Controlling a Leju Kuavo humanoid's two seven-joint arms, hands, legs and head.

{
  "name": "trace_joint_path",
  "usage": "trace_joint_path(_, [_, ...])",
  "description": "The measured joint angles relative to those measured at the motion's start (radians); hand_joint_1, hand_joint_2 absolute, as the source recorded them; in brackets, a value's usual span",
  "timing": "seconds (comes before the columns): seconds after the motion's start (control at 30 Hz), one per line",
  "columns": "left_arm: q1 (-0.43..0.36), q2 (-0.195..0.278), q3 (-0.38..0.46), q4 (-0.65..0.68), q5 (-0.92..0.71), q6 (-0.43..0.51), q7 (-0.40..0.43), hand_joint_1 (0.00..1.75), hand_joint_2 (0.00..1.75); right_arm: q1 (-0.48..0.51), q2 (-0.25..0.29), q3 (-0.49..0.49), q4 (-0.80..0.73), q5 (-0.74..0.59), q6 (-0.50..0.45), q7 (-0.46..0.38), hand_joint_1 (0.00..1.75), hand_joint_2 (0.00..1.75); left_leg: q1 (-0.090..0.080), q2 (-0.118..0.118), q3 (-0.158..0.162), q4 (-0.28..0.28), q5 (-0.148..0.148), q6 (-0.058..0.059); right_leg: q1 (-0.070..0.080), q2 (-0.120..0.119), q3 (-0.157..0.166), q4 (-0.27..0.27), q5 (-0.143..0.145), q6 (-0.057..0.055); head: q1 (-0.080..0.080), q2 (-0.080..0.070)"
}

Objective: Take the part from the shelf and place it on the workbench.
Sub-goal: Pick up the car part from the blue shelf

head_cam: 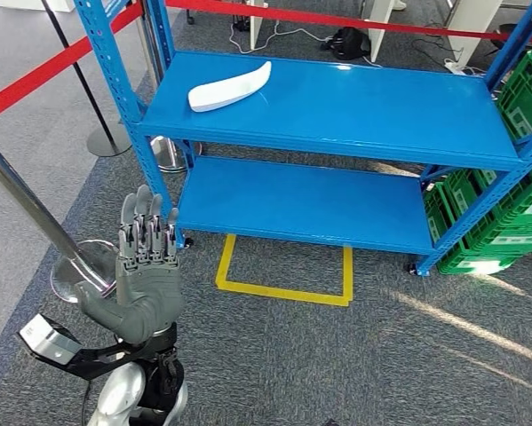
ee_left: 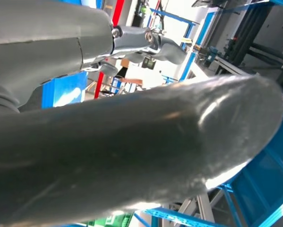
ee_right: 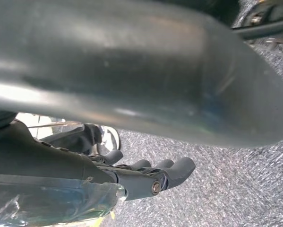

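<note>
The part [head_cam: 229, 86], a long curved white piece, lies on the left half of the blue shelf's upper board [head_cam: 357, 106]. My left hand [head_cam: 146, 266] is raised at the lower left, below and in front of the shelf's left post, well short of the part. Its fingers [head_cam: 146, 226] point up and are spread, holding nothing. The left wrist view shows the same hand [ee_left: 125, 142] close up, its thumb apart from the fingers [ee_left: 150, 42]. My right hand [ee_right: 132, 94] hangs over grey carpet, its dark fingers [ee_right: 158, 175] stretched out and empty.
The shelf's lower board [head_cam: 303, 200] is bare. Green crates [head_cam: 490, 222] are stacked at the shelf's right end. A yellow floor marking [head_cam: 283, 291] lies in front of the shelf. Red barrier belts [head_cam: 42, 75] and a stanchion base [head_cam: 82, 266] stand to the left.
</note>
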Motion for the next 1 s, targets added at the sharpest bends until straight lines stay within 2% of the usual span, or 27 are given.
trace_joint_path(0.2, [0.000,0.000,0.000,0.000,0.000,0.000,0.000,0.00,0.00,0.000,0.000,0.000,0.000,0.000,0.000,0.000,0.00,0.00,0.000,-0.001,0.002,0.000,-0.001,0.000,0.000,0.000,-0.003,-0.002,0.007,0.000,0.000,0.000])
trace_joint_path(0.3, [0.000,0.000,0.000,0.000,0.000,0.000,0.000,0.00,0.00,0.001,0.000,0.000,0.000,0.000,0.000,0.000,0.00,0.00,0.000,-0.003,0.006,0.000,-0.004,0.000,0.000,0.000,-0.002,-0.021,0.031,-0.002,0.000,0.000])
trace_joint_path(0.37, [0.000,0.000,0.000,0.000,0.000,0.000,0.000,0.00,0.00,0.000,0.000,0.000,0.000,0.000,0.000,0.000,0.00,0.00,0.000,-0.005,0.017,0.000,-0.010,-0.002,0.000,0.000,0.018,-0.097,0.095,-0.005,0.000,0.000])
trace_joint_path(0.4, [0.000,0.000,0.000,0.000,0.000,0.000,0.000,0.00,0.00,0.000,0.000,0.000,0.000,0.000,0.000,0.000,0.00,0.00,0.000,-0.005,0.024,0.000,-0.015,-0.005,0.000,0.000,0.037,-0.158,0.137,-0.008,0.000,0.000])
trace_joint_path(0.43, [0.000,0.000,0.000,0.000,0.000,0.000,0.000,0.00,0.00,-0.001,0.000,0.000,0.000,0.000,0.001,0.000,0.00,0.00,-0.001,-0.006,0.031,-0.002,-0.018,-0.012,0.002,0.001,0.057,-0.220,0.172,-0.013,-0.001,0.000])
trace_joint_path(0.5, [0.001,0.000,0.000,-0.001,0.000,0.000,0.000,0.00,0.00,-0.003,0.000,0.000,0.000,-0.001,0.003,-0.001,0.00,0.00,-0.001,-0.005,-0.010,0.089,-0.073,-0.039,0.001,0.002,0.086,-0.295,0.203,-0.033,-0.007,0.000])
trace_joint_path(0.53, [0.002,0.001,0.000,-0.002,0.000,0.000,0.000,0.00,0.00,-0.003,0.000,0.000,0.000,-0.002,0.003,-0.001,0.00,0.00,-0.002,-0.004,-0.047,0.158,-0.105,-0.053,0.000,0.002,0.092,-0.305,0.202,-0.042,-0.010,0.000])
trace_joint_path(0.57, [0.003,0.001,0.001,-0.002,0.000,0.000,0.000,0.00,0.00,-0.003,-0.001,0.000,0.000,-0.002,0.003,-0.001,0.00,0.00,-0.001,-0.003,-0.087,0.231,-0.134,-0.061,-0.002,0.001,0.095,-0.310,0.203,-0.049,-0.012,0.000])
trace_joint_path(0.6, [0.004,0.002,0.001,-0.002,0.000,0.000,0.000,0.00,0.00,-0.003,-0.001,0.000,0.000,-0.003,0.003,-0.001,0.00,0.00,0.000,-0.003,-0.104,0.257,-0.131,-0.062,-0.002,0.001,0.096,-0.310,0.202,-0.049,-0.012,0.000])
trace_joint_path(0.63, [0.004,0.003,0.001,-0.002,0.000,0.000,0.000,0.00,0.00,-0.003,-0.001,0.000,0.000,-0.003,0.004,-0.001,0.00,0.00,0.000,-0.003,-0.104,0.247,-0.111,-0.062,-0.003,0.001,0.097,-0.310,0.201,-0.048,-0.012,0.000])
trace_joint_path(0.67, [0.004,0.003,0.002,-0.002,0.000,0.000,0.000,0.00,0.00,-0.003,-0.001,0.000,0.000,-0.003,0.004,-0.001,0.00,0.00,0.001,-0.002,-0.083,0.201,-0.076,-0.062,-0.003,0.002,0.100,-0.310,0.200,-0.047,-0.012,0.000])
trace_joint_path(0.7, [0.004,0.002,0.002,-0.002,0.000,0.000,0.000,0.00,0.00,-0.003,-0.001,0.000,0.000,-0.003,0.004,-0.001,0.00,0.00,0.003,-0.001,-0.050,0.135,-0.039,-0.062,-0.004,0.003,0.103,-0.310,0.197,-0.044,-0.012,0.000])
trace_joint_path(0.77, [0.004,0.001,0.001,-0.002,0.000,0.000,0.000,0.00,0.00,-0.003,-0.001,0.000,0.000,-0.003,0.005,-0.001,0.00,0.00,0.004,0.000,0.009,0.019,-0.002,-0.057,0.000,0.005,0.106,-0.307,0.190,-0.034,-0.012,0.000])
trace_joint_path(0.8, [0.004,0.001,0.001,-0.002,0.000,0.000,0.000,0.00,0.00,-0.003,-0.001,0.000,0.000,-0.003,0.005,-0.001,0.00,0.00,0.004,0.000,0.022,-0.008,-0.001,-0.051,0.002,0.006,0.105,-0.308,0.188,-0.028,-0.012,0.000])
trace_joint_path(0.9, [0.004,0.000,0.002,-0.002,0.000,0.000,0.000,0.00,0.00,-0.003,-0.001,0.000,0.000,-0.003,0.005,-0.001,0.00,0.00,0.004,-0.003,0.026,-0.017,-0.006,-0.030,0.002,0.005,0.105,-0.311,0.182,-0.013,-0.010,0.000])
trace_joint_path(0.93, [0.004,-0.001,0.001,-0.002,0.000,0.000,0.000,0.00,0.00,-0.003,-0.001,0.000,0.000,-0.003,0.005,-0.001,0.00,0.00,0.005,-0.003,0.028,-0.018,-0.006,-0.023,0.001,0.003,0.100,-0.295,0.170,-0.008,-0.008,0.000])
trace_joint_path(0.97, [0.004,-0.001,0.001,-0.002,0.000,0.000,0.000,0.00,0.00,-0.003,-0.001,0.000,0.000,-0.003,0.005,-0.001,0.00,0.00,0.006,-0.003,0.030,-0.020,-0.007,-0.017,0.000,0.002,0.083,-0.257,0.148,-0.004,-0.006,0.000])
trace_joint_path(1.0, [0.004,-0.001,0.001,-0.002,0.000,0.000,0.000,0.00,0.00,-0.003,-0.001,0.000,0.000,-0.003,0.005,-0.001,0.00,0.00,0.006,-0.002,0.032,-0.020,-0.008,-0.013,0.000,0.001,0.054,-0.196,0.117,0.000,-0.004,0.000])
